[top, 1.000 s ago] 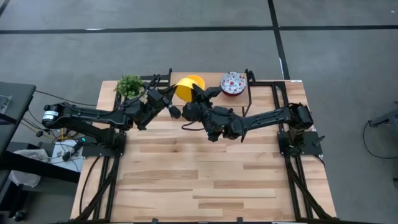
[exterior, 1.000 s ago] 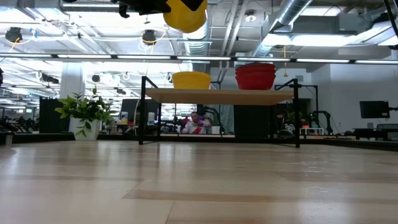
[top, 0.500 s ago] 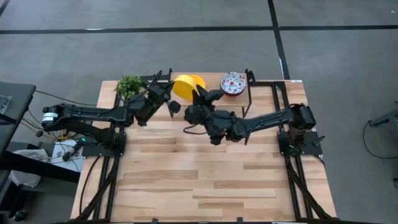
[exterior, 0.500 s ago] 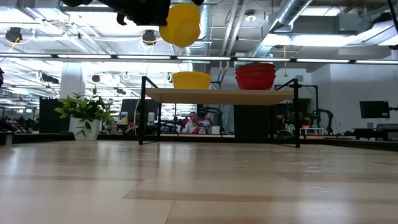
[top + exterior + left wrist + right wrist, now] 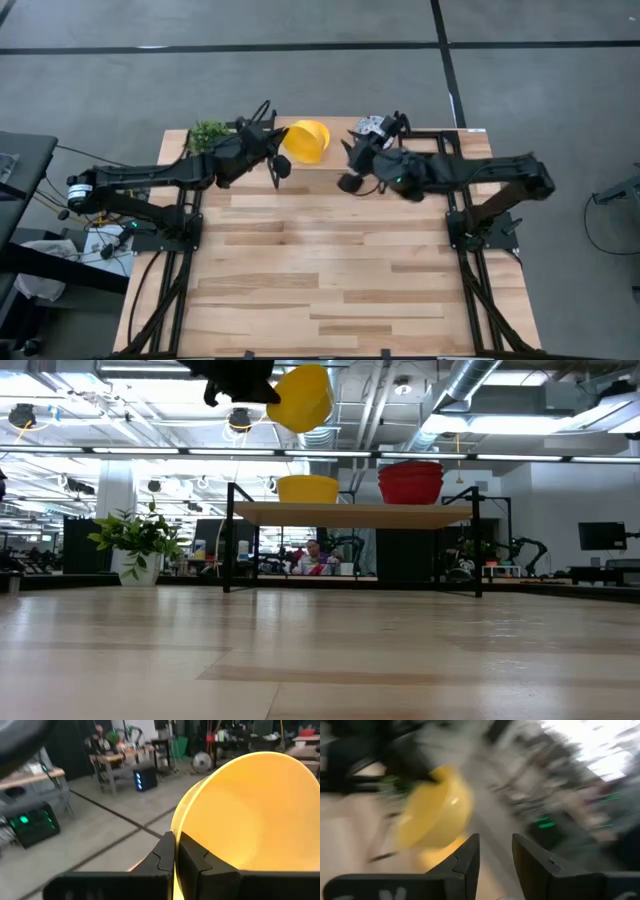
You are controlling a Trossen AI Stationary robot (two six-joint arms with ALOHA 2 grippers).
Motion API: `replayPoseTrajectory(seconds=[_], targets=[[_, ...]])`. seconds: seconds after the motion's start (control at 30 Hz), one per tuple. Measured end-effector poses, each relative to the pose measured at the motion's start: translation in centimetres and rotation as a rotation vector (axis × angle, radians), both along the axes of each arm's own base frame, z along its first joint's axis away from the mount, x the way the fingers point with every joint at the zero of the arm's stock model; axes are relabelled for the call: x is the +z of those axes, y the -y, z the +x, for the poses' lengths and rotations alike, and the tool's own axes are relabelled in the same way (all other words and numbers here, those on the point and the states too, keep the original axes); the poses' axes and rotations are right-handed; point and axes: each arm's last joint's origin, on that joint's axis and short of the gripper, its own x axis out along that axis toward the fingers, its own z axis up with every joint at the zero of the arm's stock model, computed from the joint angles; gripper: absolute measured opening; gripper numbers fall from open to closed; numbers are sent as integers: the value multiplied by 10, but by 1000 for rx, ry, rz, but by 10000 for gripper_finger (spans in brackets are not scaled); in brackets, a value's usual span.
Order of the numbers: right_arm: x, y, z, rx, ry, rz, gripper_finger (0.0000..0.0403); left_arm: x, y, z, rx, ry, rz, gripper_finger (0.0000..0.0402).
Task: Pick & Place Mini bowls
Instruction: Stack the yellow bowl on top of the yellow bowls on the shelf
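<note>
Holding a yellow bowl (image 5: 306, 140) by its rim in my closed left gripper (image 5: 281, 150) above the shelf (image 5: 355, 514), I judge lowering onto the stack (image 5: 308, 488) comes next; my right gripper (image 5: 492, 851) hangs part open, empty.

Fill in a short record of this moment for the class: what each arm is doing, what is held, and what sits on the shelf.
left gripper: shut on the rim of a yellow bowl, held high above the shelf
right gripper: jaws apart, holding nothing, beside the held bowl
shelf contents: yellow bowl stack, red-looking bowl stack
table corner: potted plant
</note>
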Motion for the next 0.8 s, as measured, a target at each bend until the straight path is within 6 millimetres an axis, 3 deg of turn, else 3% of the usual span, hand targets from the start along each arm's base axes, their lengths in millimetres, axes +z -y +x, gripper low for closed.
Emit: replayPoseTrajectory(seconds=[0.13,0.3,0.57,0.8], targets=[[-1,18,-24,117,-16,255,101,16,-9,4,-11,-34,-70,5],[-1,34,-42,186,-64,404,102,32,-21,17,-51,-63,-134,5],[-12,43,-60,282,-56,403,102,44,-57,35,-46,-192,-361,5],[-25,46,-100,465,62,434,102,56,-85,37,-25,-247,-488,5]])
